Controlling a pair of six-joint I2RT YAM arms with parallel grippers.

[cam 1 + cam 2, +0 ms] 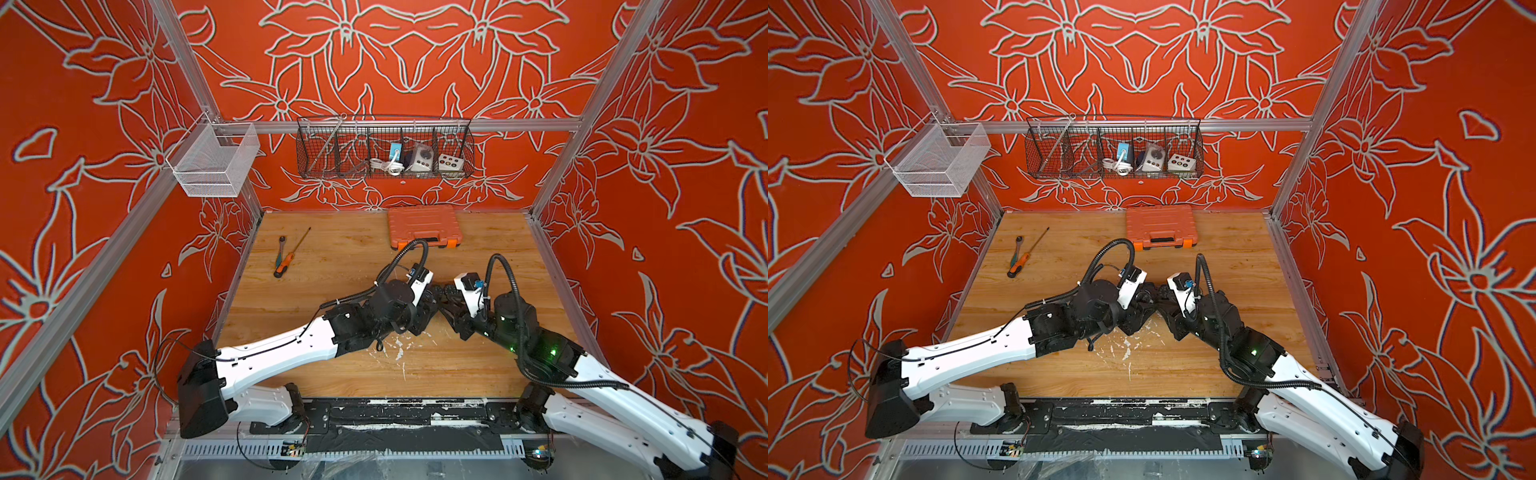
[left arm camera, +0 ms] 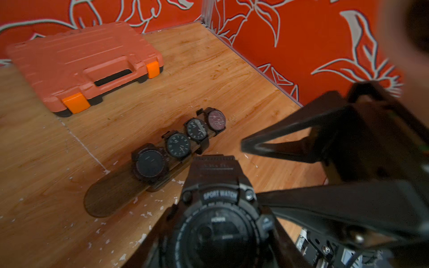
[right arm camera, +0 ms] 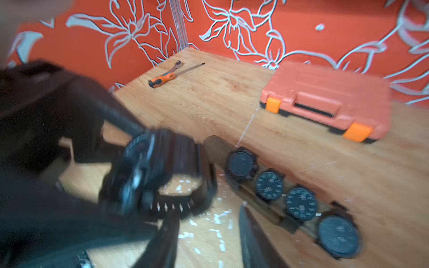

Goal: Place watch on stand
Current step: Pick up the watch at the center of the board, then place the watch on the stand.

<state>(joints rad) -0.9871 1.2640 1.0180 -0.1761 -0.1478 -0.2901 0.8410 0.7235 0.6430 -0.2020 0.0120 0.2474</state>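
Black and white, both arms reach in from the near edge of the wooden surface (image 1: 332, 257) and bend toward each other, so their wrists nearly meet over its middle in both top views.

The left tool (image 2: 222, 243) is clamped on the watch (image 2: 216, 222), a black sport model held close to that wrist camera with its dial facing the lens and its strap running away from it toward the stand (image 2: 109, 199). In the right wrist view the same watch (image 3: 148, 176) shows as a closed loop, blurred, hanging above the surface just off the bare end of the stand (image 3: 213, 143).

The right tool (image 3: 209, 232) has its fingers apart; one dark finger (image 3: 250, 236) points toward the stand and holds nothing. From the left wrist view its two fingers (image 2: 290, 143) spread beside the watch, and whether they touch the strap cannot be told.

The stand is a dark wooden bar lying in the middle of the surface, with its long axis running on a slant toward the right edge. Four watches (image 2: 178, 145) sit in a row on the half nearer that edge, dials up, while the other rounded end is bare.

An orange case (image 1: 424, 226) lies at the far edge, and a screwdriver (image 1: 286, 257) and a small wrench (image 1: 280, 249) lie near the far left corner.
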